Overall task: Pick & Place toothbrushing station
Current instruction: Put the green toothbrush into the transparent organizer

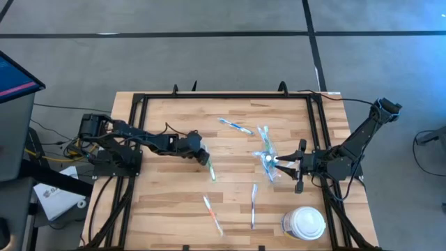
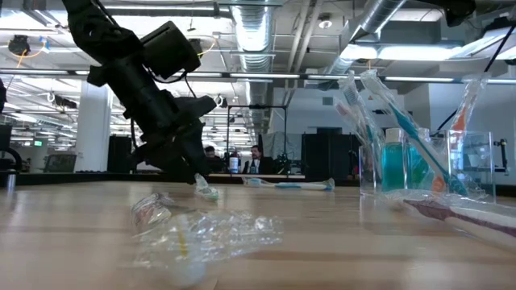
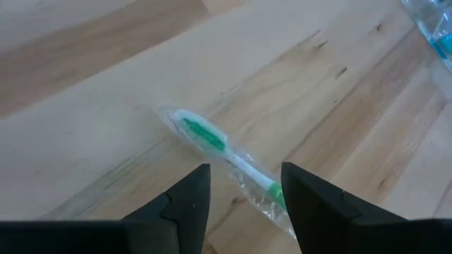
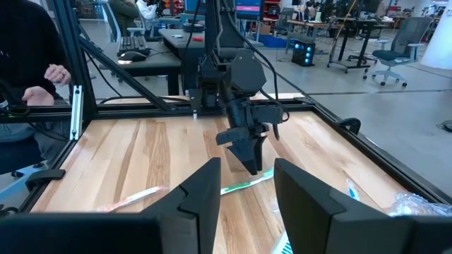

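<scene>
- Nearest the front edge of the table (image 1: 174,209) sit a white lidded container (image 1: 305,223) at the right, a blue-tipped wrapped brush (image 1: 254,205) beside it, and an orange-and-green wrapped brush (image 1: 212,215) further left.
- Mid-table on the right, the right gripper (image 1: 286,166) hovers with its fingers apart, nothing between them; it is just beside the clear cup (image 1: 268,162), which holds several brushes and a teal tube (image 2: 393,161).
- Mid-table on the left, the left gripper (image 1: 204,157) is lowered over a green brush (image 3: 212,141) in a clear wrapper; its fingers (image 3: 185,204) stand released on either side of the handle, and the brush lies flat on the wood.
- Further back, a blue brush (image 1: 235,126) lies alone, near the rear rail.
- Beyond the table, a person's hand (image 4: 56,73) shows at a desk.
</scene>
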